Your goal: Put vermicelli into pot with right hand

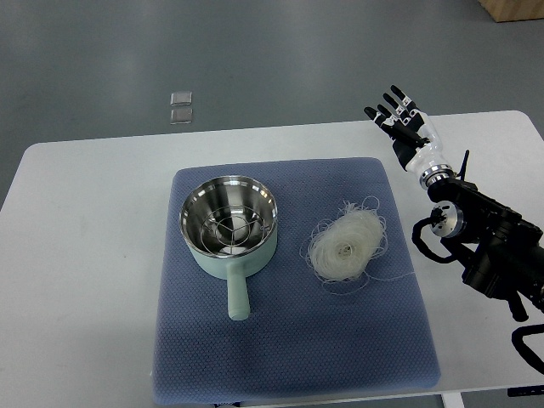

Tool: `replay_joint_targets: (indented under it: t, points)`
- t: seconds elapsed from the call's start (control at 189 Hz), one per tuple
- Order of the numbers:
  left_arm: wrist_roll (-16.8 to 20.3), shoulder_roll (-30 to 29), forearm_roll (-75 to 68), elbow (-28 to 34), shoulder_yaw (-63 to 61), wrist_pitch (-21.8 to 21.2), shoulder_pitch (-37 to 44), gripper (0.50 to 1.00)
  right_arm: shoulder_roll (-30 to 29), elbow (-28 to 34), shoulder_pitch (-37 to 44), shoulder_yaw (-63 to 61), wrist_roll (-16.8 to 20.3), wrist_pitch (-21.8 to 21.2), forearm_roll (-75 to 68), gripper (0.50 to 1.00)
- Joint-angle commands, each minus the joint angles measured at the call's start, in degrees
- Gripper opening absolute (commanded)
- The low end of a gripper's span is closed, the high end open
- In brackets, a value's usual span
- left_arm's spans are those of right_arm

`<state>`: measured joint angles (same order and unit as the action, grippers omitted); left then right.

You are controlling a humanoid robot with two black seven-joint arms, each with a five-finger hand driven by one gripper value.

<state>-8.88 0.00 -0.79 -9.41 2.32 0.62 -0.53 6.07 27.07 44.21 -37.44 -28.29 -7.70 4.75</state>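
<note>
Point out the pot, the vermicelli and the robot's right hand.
pot (228, 223), top view, steel inside bottom
vermicelli (345, 246), top view, middle of the nest
right hand (406, 129), top view, palm

Floor: grey, smooth, evenly lit, faint sheen. Two small clear squares lie on it just beyond the table's far edge. White table, rounded corners. Brown wooden piece at top right corner.

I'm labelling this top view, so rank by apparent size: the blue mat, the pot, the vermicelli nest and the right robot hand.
1. Blue mat, by far the largest.
2. Pot, handle included.
3. Vermicelli nest, slightly smaller than the pot bowl.
4. Right robot hand, smallest.
</note>
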Motion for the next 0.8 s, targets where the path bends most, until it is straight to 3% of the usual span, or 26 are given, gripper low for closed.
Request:
replay_joint_targets:
  t: [0.0, 0.794]
  points:
    - [0.00, 0.00, 0.00, 0.01, -0.03, 0.08, 0.00, 1.000, 0.08, 0.00, -0.09, 0.00, -0.01, -0.03, 0.00, 0.928]
    - [0.00, 0.00, 0.00, 0.09, 0.15, -0.01, 0.00, 1.000, 0.08, 0.00, 0.09, 0.00, -0.01, -0.12, 0.00, 0.930]
